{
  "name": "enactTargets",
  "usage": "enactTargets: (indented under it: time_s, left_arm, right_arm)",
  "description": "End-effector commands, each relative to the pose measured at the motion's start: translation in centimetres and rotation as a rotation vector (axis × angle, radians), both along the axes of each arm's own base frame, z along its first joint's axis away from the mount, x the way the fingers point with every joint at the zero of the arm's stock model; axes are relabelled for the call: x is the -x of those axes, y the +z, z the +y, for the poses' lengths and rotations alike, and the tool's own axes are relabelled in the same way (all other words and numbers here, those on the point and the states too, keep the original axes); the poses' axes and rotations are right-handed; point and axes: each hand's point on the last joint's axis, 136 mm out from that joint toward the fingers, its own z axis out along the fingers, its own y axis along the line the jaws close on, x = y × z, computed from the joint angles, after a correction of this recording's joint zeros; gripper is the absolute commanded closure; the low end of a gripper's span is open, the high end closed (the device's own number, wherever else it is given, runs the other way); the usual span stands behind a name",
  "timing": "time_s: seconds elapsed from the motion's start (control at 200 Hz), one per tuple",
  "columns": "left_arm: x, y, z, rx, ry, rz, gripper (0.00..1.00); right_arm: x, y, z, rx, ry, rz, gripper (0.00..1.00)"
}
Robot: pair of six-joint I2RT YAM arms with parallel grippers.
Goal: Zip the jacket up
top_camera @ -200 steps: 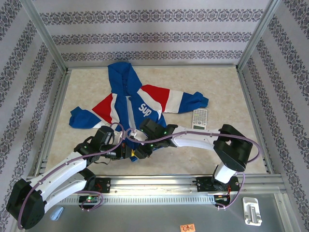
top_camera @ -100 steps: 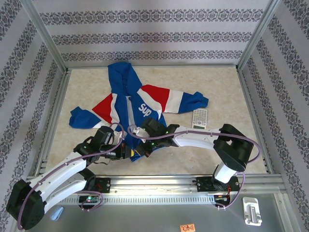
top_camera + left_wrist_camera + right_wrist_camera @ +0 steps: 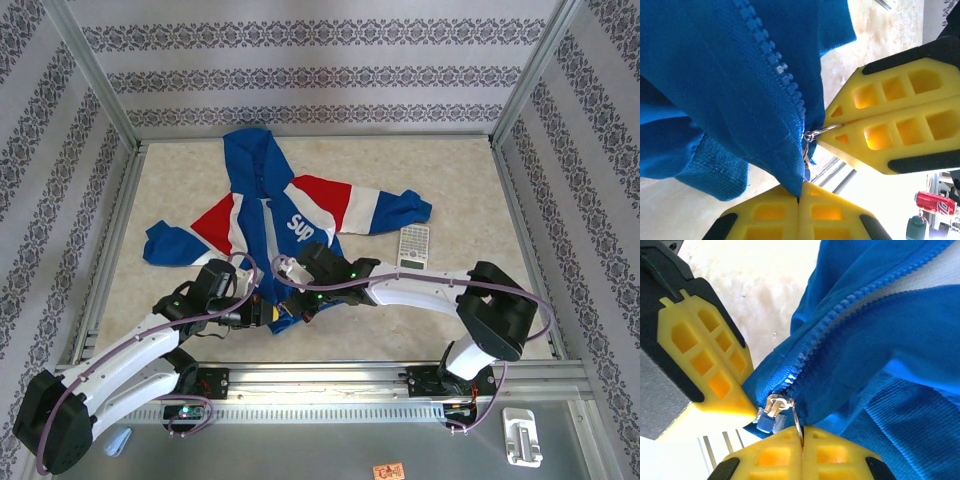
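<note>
- Left wrist view: left end effector is closed on the bottom edge of the jacket.
- Right wrist view: right end effector is pinching the zipper pull.

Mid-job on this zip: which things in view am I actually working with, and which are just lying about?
In the job:
- jacket
- zipper pull, pinched by the right end effector
- left end effector, shut on the jacket's bottom edge

Lying about:
- calculator, near a sleeve
- red can, in the background
- white part, on the front ledge
</note>
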Motion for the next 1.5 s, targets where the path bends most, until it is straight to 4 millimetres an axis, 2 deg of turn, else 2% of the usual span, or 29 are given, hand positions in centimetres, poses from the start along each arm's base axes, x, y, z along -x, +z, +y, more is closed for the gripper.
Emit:
enactTargets:
  time_s: [0.0,0.365,0.62,0.954,1.324,1.499]
  left_arm:
    - [1.0,0.4,-0.3,0.027,-0.042,0.037,1.00]
    - [1.4,0.6,-1.0,0.047,-0.071,0.042,1.00]
    - [1.7,1.3,-1.6,0.071,-0.111,0.028,1.00]
    - [2.1,1.4,-1.8,0.078,-0.130,0.025,1.00]
    - [2.5,1.2,-1.7,0.077,-0.137,0.030,1.00]
    - [2.0,1.3,-1.4,0.056,-0.121,-0.005,1.00]
  right_arm:
    - [-3.7,1.7,-0.9,-0.014,-0.146,-0.161,1.00]
    - [-5.5,3.8,-1.1,-0.069,-0.221,-0.274,1.00]
    - [-5.6,4.5,-0.1,-0.098,-0.197,-0.297,1.00]
    - [-7.5,5.4,0.0,-0.083,-0.250,-0.393,1.00]
    - [-9.1,6.3,-1.1,-0.073,-0.339,-0.489,1.00]
    - [-8.4,6.1,-1.2,-0.122,-0.330,-0.412,1.00]
